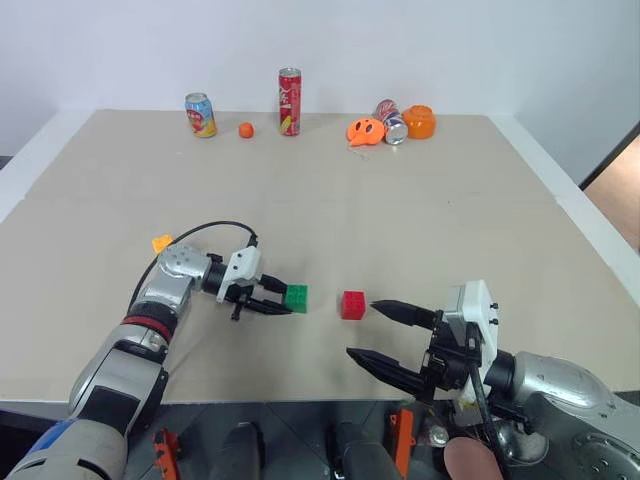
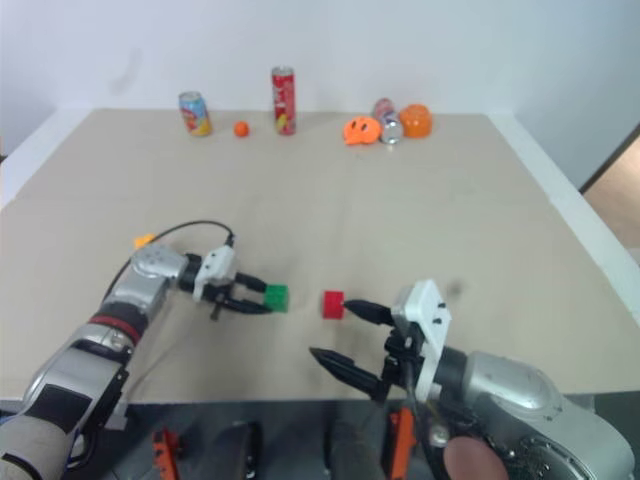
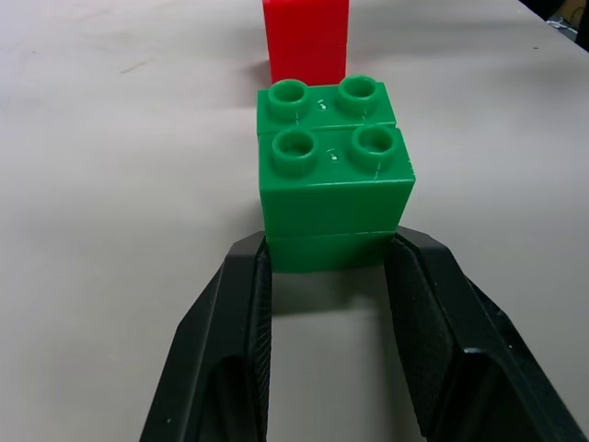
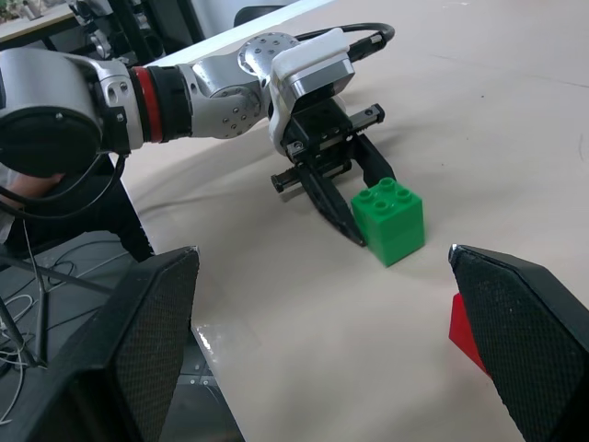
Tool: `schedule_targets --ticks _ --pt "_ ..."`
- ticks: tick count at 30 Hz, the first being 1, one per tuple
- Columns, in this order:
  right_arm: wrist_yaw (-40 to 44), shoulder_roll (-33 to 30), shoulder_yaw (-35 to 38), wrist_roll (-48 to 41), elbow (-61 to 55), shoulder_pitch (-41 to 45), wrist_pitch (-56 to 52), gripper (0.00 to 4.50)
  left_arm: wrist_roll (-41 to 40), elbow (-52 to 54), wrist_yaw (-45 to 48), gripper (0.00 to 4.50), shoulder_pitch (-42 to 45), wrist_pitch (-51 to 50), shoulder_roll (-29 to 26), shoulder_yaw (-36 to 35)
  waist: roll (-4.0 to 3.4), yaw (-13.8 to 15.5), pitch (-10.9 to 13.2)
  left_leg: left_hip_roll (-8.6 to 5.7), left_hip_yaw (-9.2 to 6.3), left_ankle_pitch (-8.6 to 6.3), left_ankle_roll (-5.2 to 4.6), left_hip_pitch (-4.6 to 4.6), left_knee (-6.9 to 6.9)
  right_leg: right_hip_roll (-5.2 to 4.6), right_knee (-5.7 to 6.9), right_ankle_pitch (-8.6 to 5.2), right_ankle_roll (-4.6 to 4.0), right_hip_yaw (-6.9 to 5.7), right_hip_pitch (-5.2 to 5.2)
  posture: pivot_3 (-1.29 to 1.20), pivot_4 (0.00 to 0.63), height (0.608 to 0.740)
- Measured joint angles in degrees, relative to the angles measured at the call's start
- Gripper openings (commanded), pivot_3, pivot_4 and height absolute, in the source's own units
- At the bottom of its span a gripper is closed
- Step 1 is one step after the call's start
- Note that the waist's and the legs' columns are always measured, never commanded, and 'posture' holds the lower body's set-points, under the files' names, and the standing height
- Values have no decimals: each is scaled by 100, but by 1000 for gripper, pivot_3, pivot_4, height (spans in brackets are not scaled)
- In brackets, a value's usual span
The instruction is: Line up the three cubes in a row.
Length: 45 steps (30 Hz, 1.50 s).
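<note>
1. Left gripper (image 1: 283, 305) closed on the green cube (image 1: 296, 298), pinching its lower half from both sides, cube sitting on or just above the table (image 1: 400, 200), studs up.
2. Grip low and level, likely so the cube can slide or settle without tipping while being brought into line.
3. Red cube (image 1: 353, 305) near the green cube, on the side away from the left gripper, with a clear gap between; studs not readable here.
4. Yellow cube (image 1: 161, 242) well apart from the green cube, beyond the left wrist, not yet part of any row.
5. Right gripper (image 1: 378, 332) spread wide, holding nothing, hovering just past the red cube on the side away from the green cube, one finger tip close to that cube.
6. Near table edge close to the green cube; little margin there, so a row is safer running sideways.
7. Broad bare table beyond the green cube; cans (image 1: 289, 102), orange ball (image 1: 245, 129) and orange toys (image 1: 367, 131) far off along the back edge, out of the way.
</note>
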<state>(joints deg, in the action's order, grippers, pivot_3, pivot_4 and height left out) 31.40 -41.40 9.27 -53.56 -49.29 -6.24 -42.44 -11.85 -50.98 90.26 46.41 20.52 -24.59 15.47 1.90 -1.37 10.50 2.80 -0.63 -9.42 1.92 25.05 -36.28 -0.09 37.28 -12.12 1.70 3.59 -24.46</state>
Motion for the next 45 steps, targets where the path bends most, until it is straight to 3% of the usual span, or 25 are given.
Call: schedule_targets --ticks 15,16,18,21,24,31,40,45 --pt "97 0 -187 125 182 206 52 4500 320 501 -172 1249 -163 -273 -42 -70 0 1 -3 1 0 -1 -3 -14 -2 0 0 0 0 0 13 0 150 740" --pt "97 0 -187 135 187 207 55 4500 347 507 -201 2049 -163 -261 -41 -67 0 1 -4 1 0 -1 -3 -19 -2 -1 0 0 0 0 18 0 150 740" --pt "97 0 -189 152 203 210 59 4500 433 507 -259 2465 -162 -264 -42 -53 0 1 -4 1 3 0 -4 -31 -2 -3 0 0 -1 0 27 0 150 740" --pt "96 0 -190 165 213 213 65 4500 507 510 -470 3631 -156 -355 -32 -86 0 1 -6 1 6 0 -5 -37 -2 -4 0 0 -1 2 30 0 150 740" --pt "97 0 -190 167 215 216 74 4500 531 514 -626 4441 -152 -353 -31 -142 0 -1 -6 2 10 0 -5 -37 -1 -4 0 0 -1 6 30 0 150 740" --pt "219 -1 -214 202 357 432 105 4500 500 534 -414 4441 -138 -511 -116 -209 0 -23 -6 6 12 -19 -32 -37 7 5 0 -1 0 6 24 0 150 740" --pt "741 -243 -265 343 893 955 134 4500 -420 1338 169 4441 -216 -1657 -1893 738 -1 -139 -6 35 13 -20 -34 -59 46 36 6 -6 -26 11 17 0 150 740" --pt "858 -34 -462 800 1705 1951 364 4500 -780 1892 73 4441 -584 -2566 -2031 126 -1 -140 -4 37 24 -20 -34 -44 36 36 6 -8 -30 18 3 0 150 740"
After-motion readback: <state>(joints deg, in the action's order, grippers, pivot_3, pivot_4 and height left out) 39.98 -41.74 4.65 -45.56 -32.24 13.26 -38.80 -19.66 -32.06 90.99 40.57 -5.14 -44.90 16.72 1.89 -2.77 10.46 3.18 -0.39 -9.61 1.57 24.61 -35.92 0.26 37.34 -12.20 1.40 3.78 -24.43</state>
